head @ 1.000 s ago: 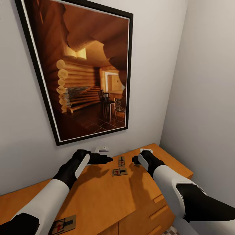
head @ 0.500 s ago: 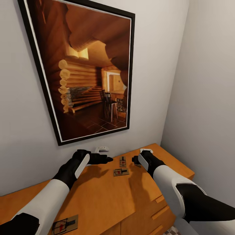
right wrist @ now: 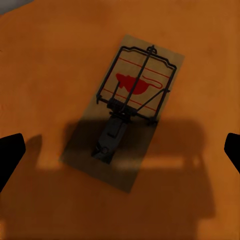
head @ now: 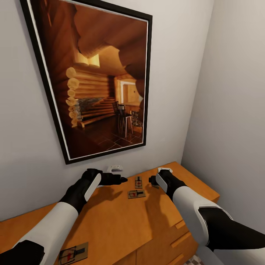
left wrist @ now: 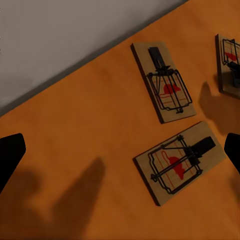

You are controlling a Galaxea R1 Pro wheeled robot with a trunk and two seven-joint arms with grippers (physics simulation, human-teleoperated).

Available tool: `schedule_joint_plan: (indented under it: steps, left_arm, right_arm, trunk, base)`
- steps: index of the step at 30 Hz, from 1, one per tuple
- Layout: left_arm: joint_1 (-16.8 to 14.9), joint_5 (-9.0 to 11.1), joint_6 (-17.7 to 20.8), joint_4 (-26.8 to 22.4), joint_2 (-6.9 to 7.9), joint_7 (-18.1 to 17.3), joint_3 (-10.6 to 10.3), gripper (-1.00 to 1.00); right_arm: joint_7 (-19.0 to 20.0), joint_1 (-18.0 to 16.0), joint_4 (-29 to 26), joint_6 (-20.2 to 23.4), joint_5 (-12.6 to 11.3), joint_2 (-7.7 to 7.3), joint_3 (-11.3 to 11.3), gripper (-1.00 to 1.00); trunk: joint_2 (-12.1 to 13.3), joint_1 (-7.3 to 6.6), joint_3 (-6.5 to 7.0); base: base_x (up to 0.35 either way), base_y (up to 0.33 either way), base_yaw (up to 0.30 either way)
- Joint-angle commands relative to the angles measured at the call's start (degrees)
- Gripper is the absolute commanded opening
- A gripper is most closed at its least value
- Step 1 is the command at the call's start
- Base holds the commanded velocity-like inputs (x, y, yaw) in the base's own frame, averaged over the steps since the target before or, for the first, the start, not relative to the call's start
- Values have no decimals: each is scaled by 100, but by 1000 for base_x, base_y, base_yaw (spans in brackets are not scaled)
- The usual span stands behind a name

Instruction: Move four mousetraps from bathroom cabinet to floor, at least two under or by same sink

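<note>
mousetraps lie flat on the orange-brown cabinet [head: 121, 221] top. from the head camera two sit at centre: one mousetrap [head: 138, 182] near the wall, a second mousetrap [head: 136, 194] just at its 6 o'clock, close but apart. a third mousetrap [head: 73, 253] lies far off at 7 o'clock, near the cabinet's front edge. the left gripper [head: 123, 179] hovers at 9 o'clock of the pair, fingers spread wide with nothing between them; its wrist camera shows both traps plus the edge of another mousetrap [left wrist: 229, 62]. the right gripper [head: 151, 181] hovers at 3 o'clock of the pair, also spread wide and empty, above that mousetrap [right wrist: 131, 106]. a small white part of the left gripper shows against the wall under a framed picture [head: 92, 77].
</note>
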Motion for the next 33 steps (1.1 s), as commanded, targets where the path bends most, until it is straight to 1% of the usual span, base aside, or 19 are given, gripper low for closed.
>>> schedule_joint_plan:
  steps: [1, 11, 23, 33]
  left_arm:
    - [-5, -21, 22, -4, 1, -24, 1, 100]
    - [-5, -21, 19, -4, 1, -24, 0, 100]
    - [-5, -21, 20, -4, -2, -24, 2, 100]
    - [-5, -21, 21, -4, -4, -24, 2, 100]
  right_arm:
    - [-40, -3, -10, 11, -50, 4, -29, 100]
    - [-40, -3, -10, -15, -48, 4, -31, 100]
    - [-46, -3, 12, -292, -55, 4, -29, 100]
    - [-50, -3, 16, -310, -63, 4, -29, 100]
  trunk:
    - [-6, 1, -9]
    - [-6, 1, -9]
    - [-6, 1, -9]
    - [-6, 1, -9]
  base:
    - [0, 0, 0]
    - [0, 0, 0]
    - [0, 0, 0]
    - [0, 0, 0]
